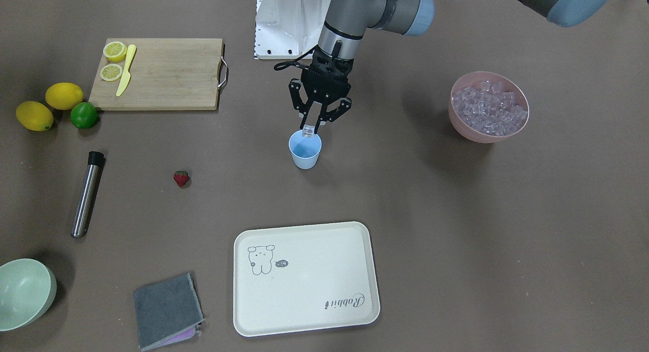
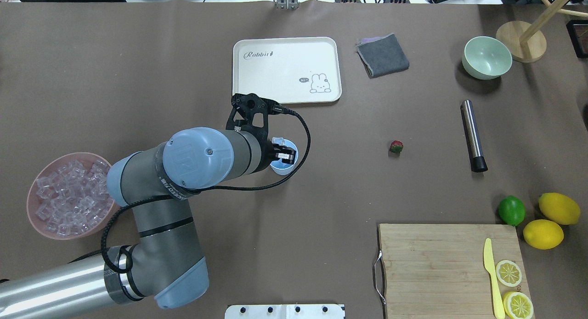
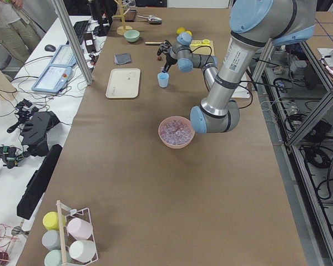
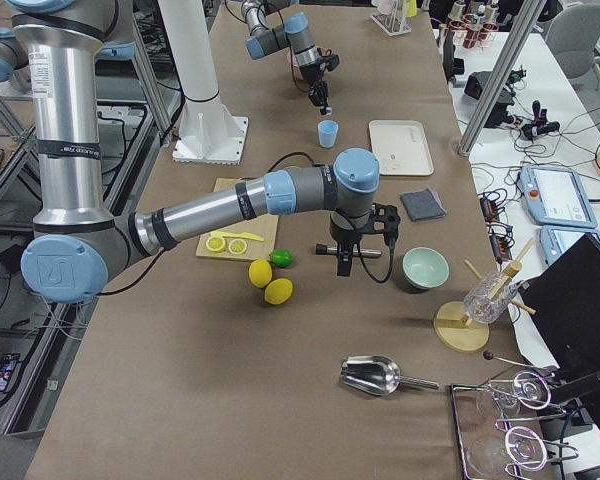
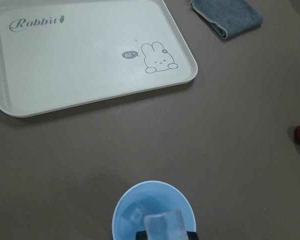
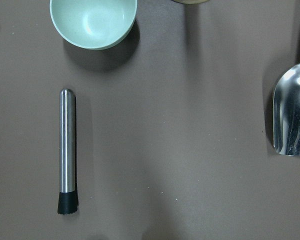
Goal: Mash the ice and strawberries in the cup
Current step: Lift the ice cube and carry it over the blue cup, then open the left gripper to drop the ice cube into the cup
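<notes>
The light blue cup (image 1: 304, 159) stands upright mid-table. Directly over its mouth hangs my left gripper (image 1: 310, 129), shut on one clear ice cube (image 1: 307, 133). In the left wrist view that cube (image 5: 162, 226) hovers over the cup (image 5: 121, 214), and another cube (image 5: 136, 215) lies at the bottom. The heap of ice (image 1: 488, 108) fills a pink bowl (image 1: 469, 131). The small red strawberry (image 1: 181, 178) lies alone on the table. My right gripper (image 4: 344, 268) hangs above the table beside the green bowl; it is open.
A steel muddler (image 1: 87, 194) lies beyond the strawberry, also below the right wrist camera. A cream tray (image 1: 304, 311), grey cloth (image 1: 166, 311), pale green bowl (image 1: 23, 293), cutting board (image 1: 167, 75) with lemon slices and knife, two lemons and a lime (image 1: 83, 115) ring the table. A metal scoop (image 6: 292, 115) lies near.
</notes>
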Available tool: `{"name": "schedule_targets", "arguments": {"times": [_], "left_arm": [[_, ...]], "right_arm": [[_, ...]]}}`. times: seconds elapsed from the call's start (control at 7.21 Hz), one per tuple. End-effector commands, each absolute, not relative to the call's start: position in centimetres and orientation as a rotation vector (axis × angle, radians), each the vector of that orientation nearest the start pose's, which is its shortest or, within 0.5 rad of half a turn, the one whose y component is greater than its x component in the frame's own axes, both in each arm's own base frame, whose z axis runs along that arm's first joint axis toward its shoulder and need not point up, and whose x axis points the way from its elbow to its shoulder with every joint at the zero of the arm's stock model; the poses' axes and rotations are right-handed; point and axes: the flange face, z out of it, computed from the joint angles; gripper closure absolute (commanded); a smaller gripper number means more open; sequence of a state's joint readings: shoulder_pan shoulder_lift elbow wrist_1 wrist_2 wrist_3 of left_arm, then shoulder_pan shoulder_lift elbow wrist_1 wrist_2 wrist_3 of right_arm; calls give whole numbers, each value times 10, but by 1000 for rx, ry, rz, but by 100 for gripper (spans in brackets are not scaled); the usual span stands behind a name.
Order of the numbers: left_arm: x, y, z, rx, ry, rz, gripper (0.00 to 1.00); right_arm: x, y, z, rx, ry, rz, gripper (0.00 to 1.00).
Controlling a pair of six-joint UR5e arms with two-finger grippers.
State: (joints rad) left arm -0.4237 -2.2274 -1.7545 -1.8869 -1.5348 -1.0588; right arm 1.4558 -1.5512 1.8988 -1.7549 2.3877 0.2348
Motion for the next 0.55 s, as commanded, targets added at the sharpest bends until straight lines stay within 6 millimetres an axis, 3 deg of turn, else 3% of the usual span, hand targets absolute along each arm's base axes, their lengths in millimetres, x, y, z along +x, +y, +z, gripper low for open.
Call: {"name": "schedule_targets", "arguments": {"times": [0.0, 0.28, 0.42], "left_arm": [[556, -405, 158, 557, 990, 47, 100], [565, -411, 168, 562, 991, 45, 100], [565, -411, 169, 562, 991, 49, 65]], "right_arm": [[2, -494, 506, 6, -830, 45, 0], [1, -496, 504, 7, -832, 44, 0], [1, -501, 499, 14, -833, 47, 0]]}}
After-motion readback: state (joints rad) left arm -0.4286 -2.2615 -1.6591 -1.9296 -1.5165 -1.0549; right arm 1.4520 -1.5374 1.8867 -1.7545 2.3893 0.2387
